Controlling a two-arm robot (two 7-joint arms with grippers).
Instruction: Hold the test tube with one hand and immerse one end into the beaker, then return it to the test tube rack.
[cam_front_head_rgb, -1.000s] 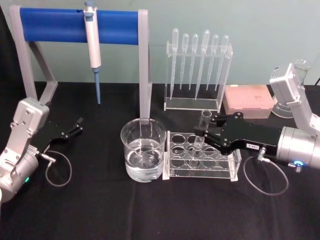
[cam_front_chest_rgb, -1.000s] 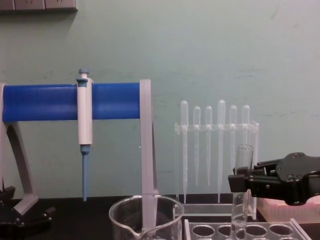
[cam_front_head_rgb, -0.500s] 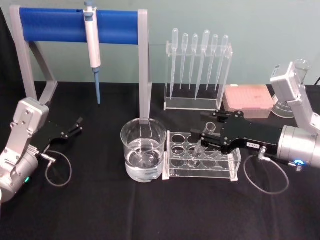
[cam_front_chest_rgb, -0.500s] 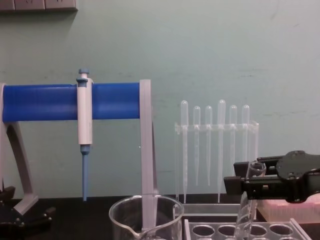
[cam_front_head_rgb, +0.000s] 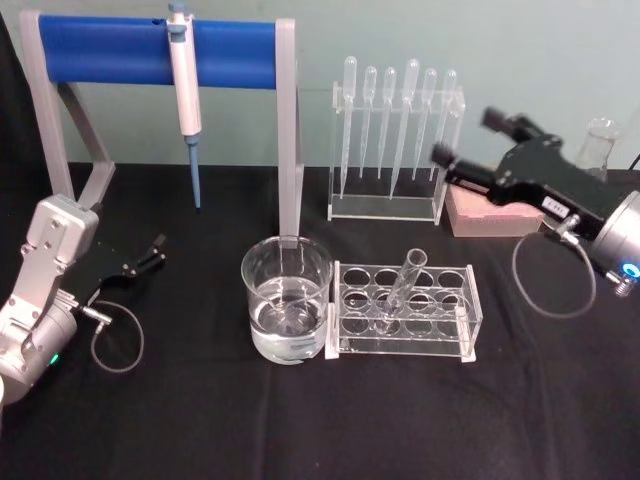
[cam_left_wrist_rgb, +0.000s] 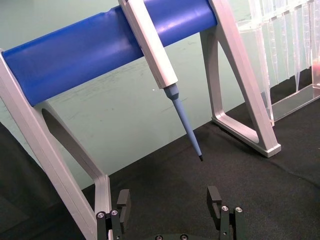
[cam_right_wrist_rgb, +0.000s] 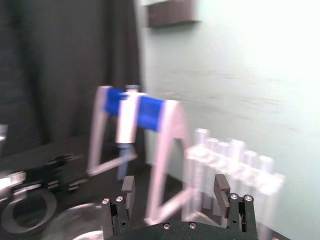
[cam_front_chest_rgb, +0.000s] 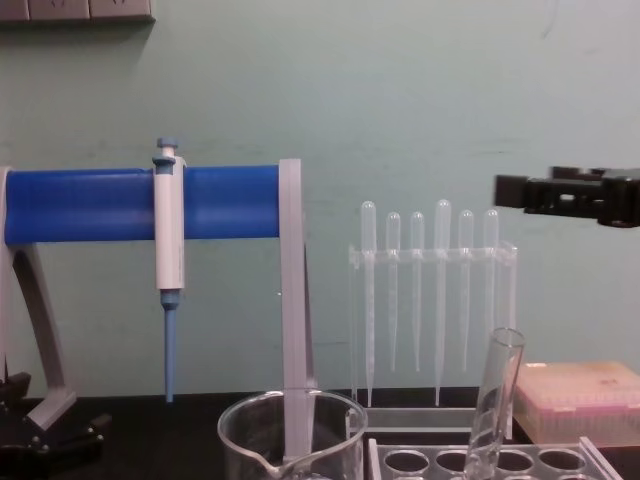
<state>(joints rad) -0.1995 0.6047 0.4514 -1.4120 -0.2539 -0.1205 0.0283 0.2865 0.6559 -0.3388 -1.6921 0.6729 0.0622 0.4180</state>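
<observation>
The test tube (cam_front_head_rgb: 399, 289) stands tilted in a hole of the clear rack (cam_front_head_rgb: 403, 311), its rounded end down among the holes and its open rim leaning toward the far right, so the rack alone props it. The rack sits near the middle of the worktop (cam_front_head_rgb: 300, 420), and the beaker (cam_front_head_rgb: 286, 298) stands just beside it on its left, partly filled with clear liquid, close enough that a short carry would take the tube from rack to liquid.

The right gripper (cam_front_head_rgb: 470, 133) hangs high over the far right part of the worktop, above the pink tip box (cam_front_head_rgb: 497, 203) and near the pipette stand (cam_front_head_rgb: 393, 150). Its jaws are spread with nothing between them, as the right wrist view shows. With the tube seated and the gripper well apart from it, I judge the return step to be done or nearly so.

The left gripper (cam_front_head_rgb: 152, 252) rests low near the left edge, parked; in the left wrist view its jaws are spread and empty, pointing toward the blue stand (cam_front_head_rgb: 150, 50) that carries the pipettor (cam_front_head_rgb: 185, 85).
</observation>
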